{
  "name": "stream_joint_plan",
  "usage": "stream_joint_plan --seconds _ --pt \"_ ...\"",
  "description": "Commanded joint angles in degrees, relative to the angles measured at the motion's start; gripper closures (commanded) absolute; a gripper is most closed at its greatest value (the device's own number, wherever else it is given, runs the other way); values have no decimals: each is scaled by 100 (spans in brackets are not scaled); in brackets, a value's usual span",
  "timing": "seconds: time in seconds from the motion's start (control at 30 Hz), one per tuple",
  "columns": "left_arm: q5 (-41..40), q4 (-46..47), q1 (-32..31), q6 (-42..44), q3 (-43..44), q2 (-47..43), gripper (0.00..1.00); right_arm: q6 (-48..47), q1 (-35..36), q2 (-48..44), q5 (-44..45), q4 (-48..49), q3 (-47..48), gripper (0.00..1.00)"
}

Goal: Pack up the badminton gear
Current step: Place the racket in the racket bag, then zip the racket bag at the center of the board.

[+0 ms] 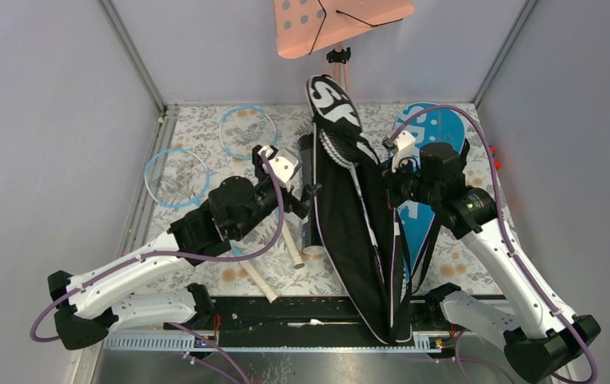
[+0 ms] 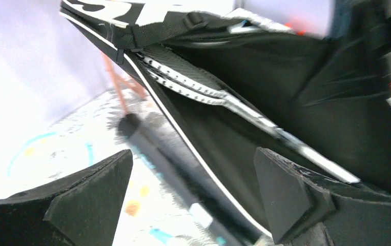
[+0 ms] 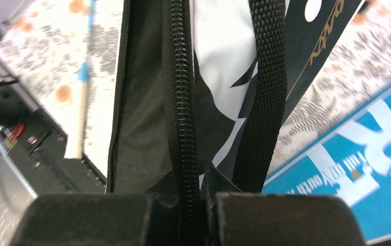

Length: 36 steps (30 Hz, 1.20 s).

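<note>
Down the middle of the table (image 1: 205, 120), near edge to far: black bag (image 1: 361, 240), mouth held open, pinched along its zipper edge (image 3: 185, 128) by the right gripper (image 3: 203, 197), jaws closed tight on the fabric. Inside, toward the far end, two rackets (image 2: 193, 84) with white hoops, shafts running back toward the near end. Left gripper (image 2: 193, 174) spread wide and holding nothing, poised at the left lip of the bag, just above the black tube (image 2: 157, 154) lying along that side.

Soft goods, by the look of it: limp cloth, likely to sag shut once released, best taken by the firmer zipper seam or the webbing strap (image 3: 265, 92). Left of the bag, flat on the table, two more rackets (image 1: 175, 178) with light-blue hoops. Probably light, springy and thin in the shaft, pale handles pointing toward the near edge. Safest seized at the handle or low shaft, never the strings. Tube likely rigid and prone to roll.

Right of the black bag, partly under the right arm: blue bag (image 1: 437, 132). At the far edge, pink board (image 1: 325, 24) on tripod legs, well apart from the work. In the way of the next pick: the tube beside the bag's lip, and the left arm itself, lying across the racket shafts.
</note>
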Motion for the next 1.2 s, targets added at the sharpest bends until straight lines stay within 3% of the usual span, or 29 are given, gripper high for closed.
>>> stream_joint_plan --seconds 0.0,0.03,0.1,0.23,0.4,0.5,0.83,1.17 --pt "288 -594 217 2358 104 -322 1 -611 -3 -60 -1767 279 530 100" --pt "503 -523 236 3500 -111 -502 1 -652 -3 29 -2055 274 557 100" --pt "731 -562 265 4458 -177 -865 1 -727 -1 248 -2452 298 631 100" --pt "1621 -2993 623 5176 1362 -897 1 -1104 6 788 -2806 164 963 100" --pt "1109 -4036 751 5734 2210 -685 1 -1649 6 1472 -3396 -99 1561 100" --pt "1235 -4441 876 6000 2210 -617 1 -2209 6 1766 -3393 -551 1964 100" --pt "1110 -4569 1800 6654 2165 -134 1 -4443 131 2478 -3541 -2419 2961 100" --pt "2136 -4460 3070 7398 2469 626 1 -5210 590 2755 -3584 -2902 3155 100"
